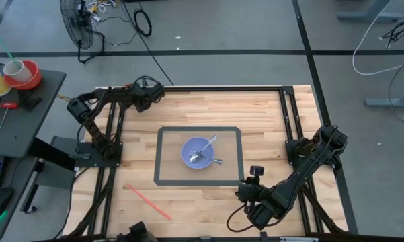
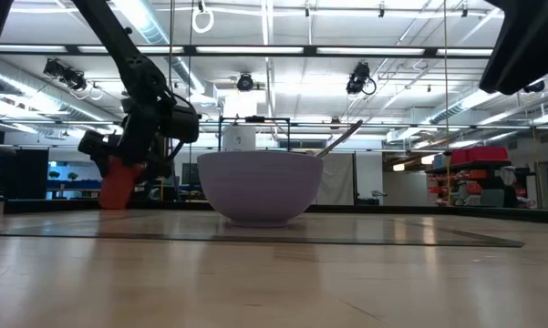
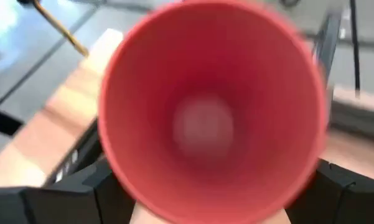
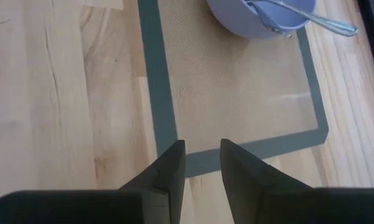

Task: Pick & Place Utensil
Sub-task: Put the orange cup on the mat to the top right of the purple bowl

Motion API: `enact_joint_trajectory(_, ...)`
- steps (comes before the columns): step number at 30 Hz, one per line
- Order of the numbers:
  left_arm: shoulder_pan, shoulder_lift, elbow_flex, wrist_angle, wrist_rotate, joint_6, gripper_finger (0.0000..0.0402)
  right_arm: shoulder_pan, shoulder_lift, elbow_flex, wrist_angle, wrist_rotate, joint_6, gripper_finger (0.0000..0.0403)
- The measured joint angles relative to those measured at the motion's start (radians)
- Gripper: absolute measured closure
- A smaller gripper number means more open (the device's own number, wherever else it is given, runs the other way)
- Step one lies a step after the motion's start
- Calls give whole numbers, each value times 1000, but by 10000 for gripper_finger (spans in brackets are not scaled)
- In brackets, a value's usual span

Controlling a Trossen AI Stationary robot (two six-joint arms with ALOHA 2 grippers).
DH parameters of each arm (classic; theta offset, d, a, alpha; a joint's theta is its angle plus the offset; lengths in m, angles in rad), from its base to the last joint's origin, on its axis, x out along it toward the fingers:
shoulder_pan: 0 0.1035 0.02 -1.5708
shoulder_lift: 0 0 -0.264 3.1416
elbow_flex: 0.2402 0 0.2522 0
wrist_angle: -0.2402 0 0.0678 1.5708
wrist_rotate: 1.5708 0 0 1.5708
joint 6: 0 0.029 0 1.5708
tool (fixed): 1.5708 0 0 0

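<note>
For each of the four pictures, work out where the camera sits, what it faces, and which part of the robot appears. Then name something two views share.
High view: above the table, looking straight down; both arms show.
Low view: at table-top height, looking level past the bowl into the room; the left arm holds a red cup.
Left wrist view: on the left arm, looking into the red cup between the left gripper fingers.
Right wrist view: on the right arm, facing the mat; right gripper empty.
Shared: the bowl with utensils shows in the high and right wrist views.

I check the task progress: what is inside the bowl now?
Two metal utensils lie in the bowl: one handle rests on the far rim, the other sticks out over the right rim. The bowl floor around them is visible.
</note>
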Motion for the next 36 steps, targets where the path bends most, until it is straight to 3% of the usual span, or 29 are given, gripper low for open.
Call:
enact_joint_trajectory(2, -15, 3, -5, -33, 40, -20, 85, 0, 0, 0, 1, -4, 0, 298)
enact_joint_trajectory(17, -59, 0, -3, -183, 15, -29, 109, 6, 0, 0, 10, -6, 0, 298)
enact_joint_trajectory(36, -59, 0, 5, -147, -26, -27, 117, 6, 0, 0, 21, -6, -4, 298)
